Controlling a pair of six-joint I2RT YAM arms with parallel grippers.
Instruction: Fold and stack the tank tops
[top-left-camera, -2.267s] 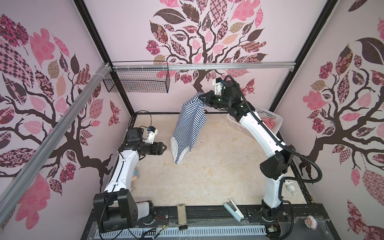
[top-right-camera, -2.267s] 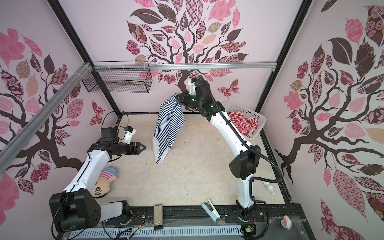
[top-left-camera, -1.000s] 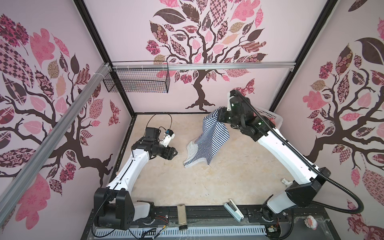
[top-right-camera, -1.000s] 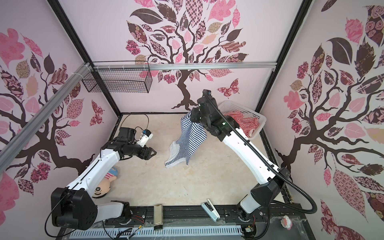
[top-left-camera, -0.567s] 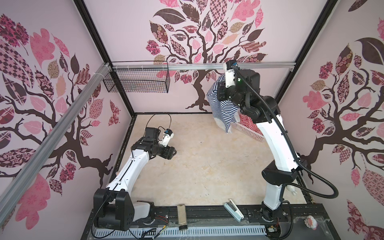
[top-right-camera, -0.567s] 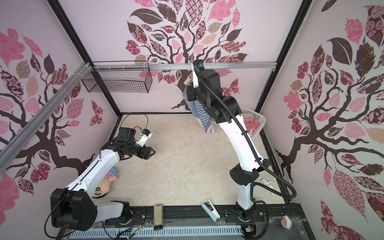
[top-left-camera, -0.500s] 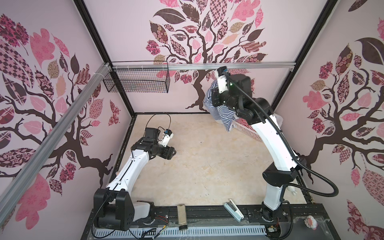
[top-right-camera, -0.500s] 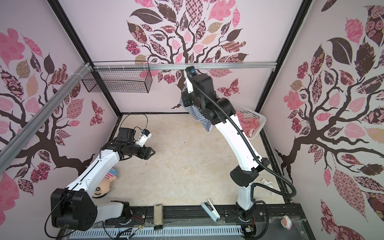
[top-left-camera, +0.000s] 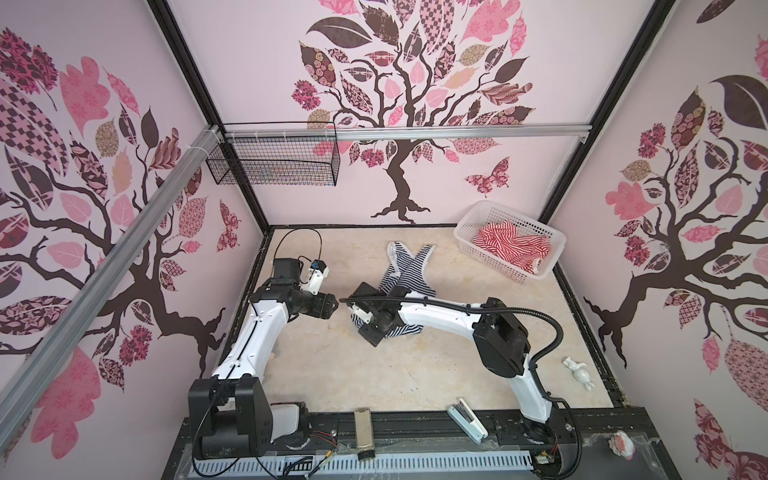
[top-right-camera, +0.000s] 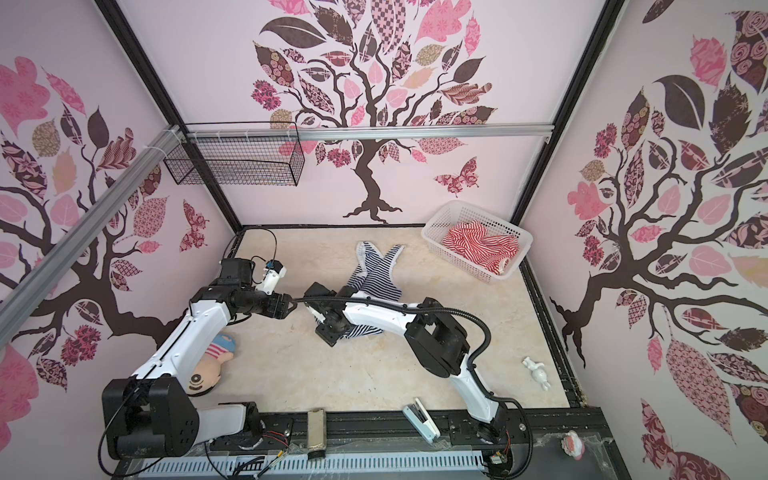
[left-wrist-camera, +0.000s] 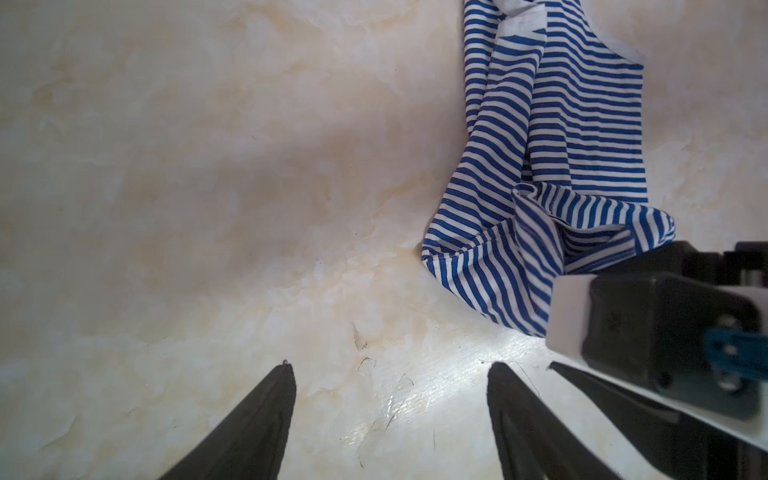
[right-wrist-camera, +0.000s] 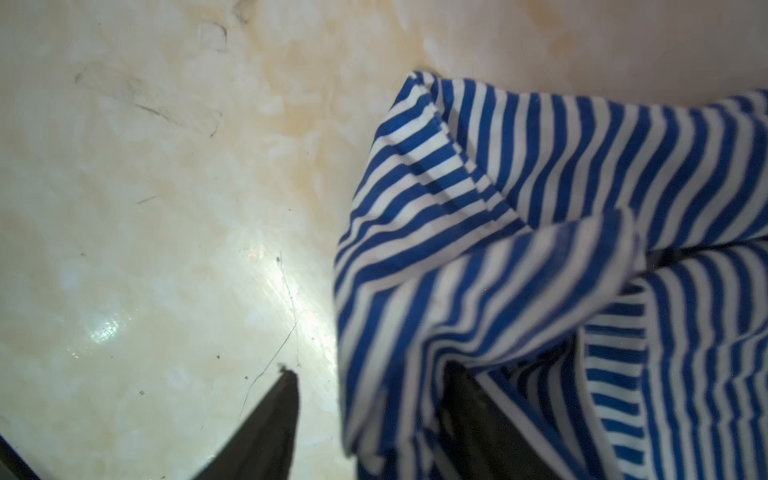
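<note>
— Where is the left arm (top-left-camera: 249, 336)?
— Bent at the elbow and reaching in toward the middle. The left gripper (left-wrist-camera: 389, 365) has its jaws spread wide.
— And the right arm (top-left-camera: 440, 318)?
— Stretched low across the middle, forearm nearly level. The right gripper (right-wrist-camera: 372, 370) sits near the left one, jaws parted too.

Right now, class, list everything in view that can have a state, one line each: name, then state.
Navy top: unfolded, crumpled on the table.
Basket: upright, holding one garment.
Red top: unfolded, bunched in the basket.
Left gripper: open, empty, over bare table.
Right gripper: open, cloth draped over one jaw.
Stapler: shut, lying flat.
</note>
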